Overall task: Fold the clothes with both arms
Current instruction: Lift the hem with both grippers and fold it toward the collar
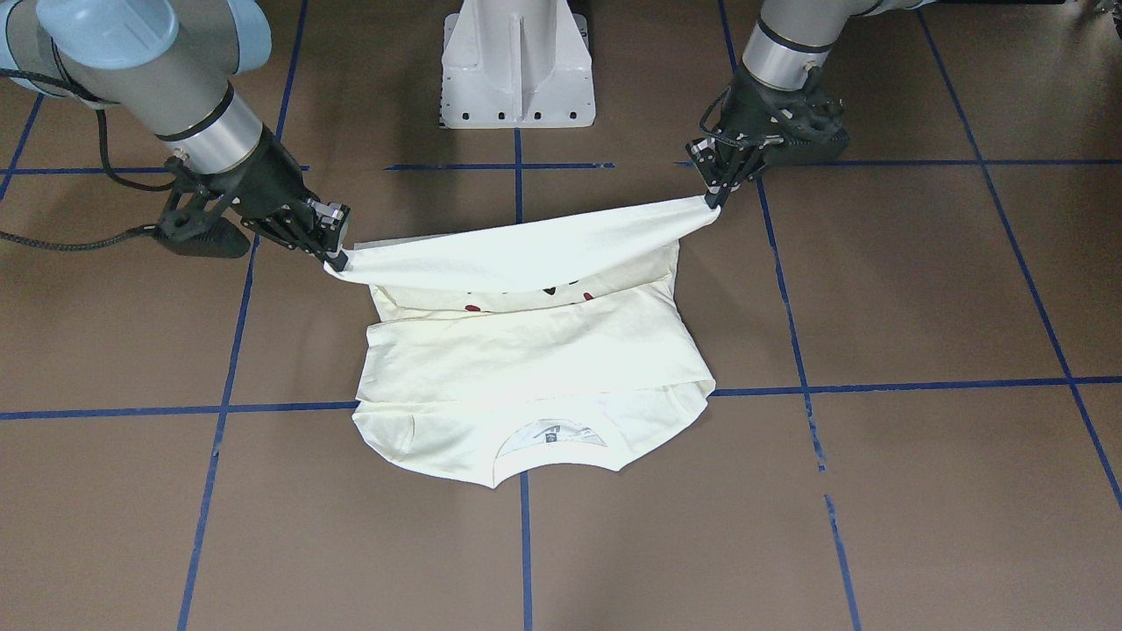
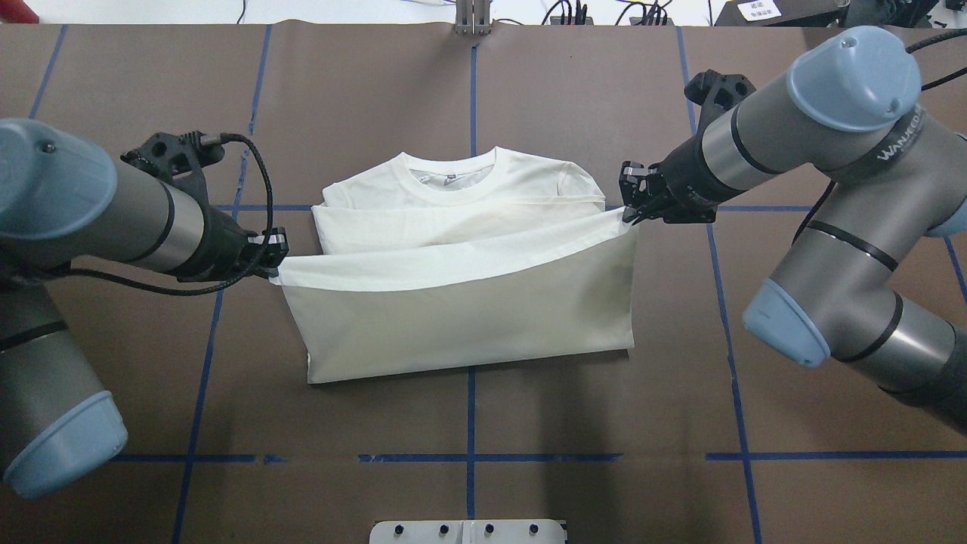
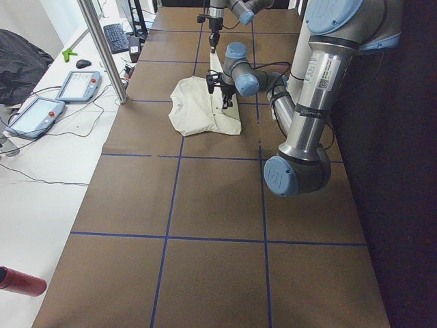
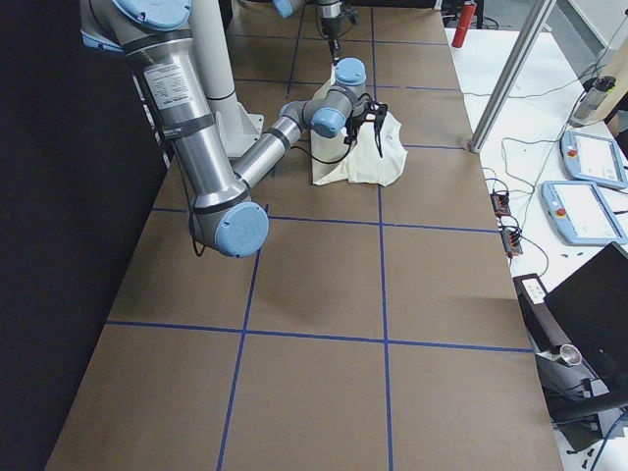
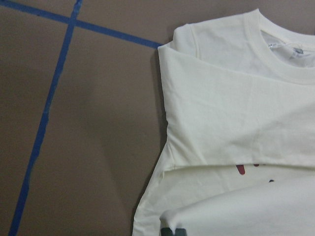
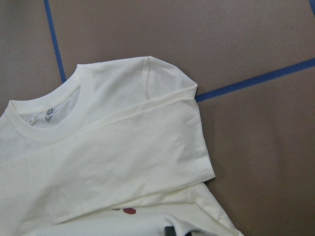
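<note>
One shirt (image 2: 468, 317) lies mid-bench (image 2: 604, 415), collar (image 2: 452, 172) away from the robot. Two tools grip it: the left tool (image 2: 273, 263) and the right tool (image 2: 628, 217) are each clamped on one hem corner. They hold the hem (image 2: 453, 266) raised and taut above the body.

The left arm (image 2: 113, 219) and right arm (image 2: 793, 128) are fat grey tubes with light-blue round caps. Their jaws are black. A black cable (image 2: 266, 174) loops beside the left one.
</note>
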Action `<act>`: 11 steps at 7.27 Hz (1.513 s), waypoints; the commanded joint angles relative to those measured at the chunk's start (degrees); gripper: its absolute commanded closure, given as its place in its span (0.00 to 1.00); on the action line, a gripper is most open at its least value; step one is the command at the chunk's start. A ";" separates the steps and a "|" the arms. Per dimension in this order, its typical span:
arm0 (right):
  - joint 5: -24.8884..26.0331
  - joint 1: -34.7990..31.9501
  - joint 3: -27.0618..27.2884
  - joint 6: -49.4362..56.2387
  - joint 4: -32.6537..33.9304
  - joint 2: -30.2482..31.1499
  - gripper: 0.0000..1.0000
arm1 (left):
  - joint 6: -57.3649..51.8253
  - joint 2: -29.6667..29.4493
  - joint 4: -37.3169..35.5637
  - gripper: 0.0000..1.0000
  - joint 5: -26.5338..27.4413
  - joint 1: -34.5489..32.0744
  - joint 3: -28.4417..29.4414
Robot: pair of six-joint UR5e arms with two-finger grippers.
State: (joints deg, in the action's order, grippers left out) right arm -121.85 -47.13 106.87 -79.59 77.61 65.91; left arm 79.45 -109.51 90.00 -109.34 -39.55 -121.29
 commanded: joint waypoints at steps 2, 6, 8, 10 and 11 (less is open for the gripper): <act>0.04 -2.43 -15.14 3.30 -0.18 -8.92 1.00 | -1.32 -7.45 3.05 1.00 0.71 -2.90 14.63; 0.21 -3.76 -33.01 3.30 -13.51 -14.57 1.00 | -2.11 -10.36 17.18 1.00 3.68 -5.89 29.66; 0.56 -3.67 -36.20 3.30 -14.24 -16.42 1.00 | -2.11 -11.16 22.40 1.00 4.49 -6.51 34.97; 0.65 -3.41 -36.29 3.30 -14.15 -16.78 1.00 | -1.76 -13.26 22.41 1.00 4.58 -6.42 36.29; 0.65 -3.32 -36.29 3.30 -14.15 -16.87 1.00 | -1.67 -15.36 22.33 1.00 4.58 -6.42 39.17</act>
State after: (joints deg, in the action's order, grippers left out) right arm -121.22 -50.59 70.69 -76.29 63.47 49.24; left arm 77.61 -122.62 112.29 -104.79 -45.98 -84.93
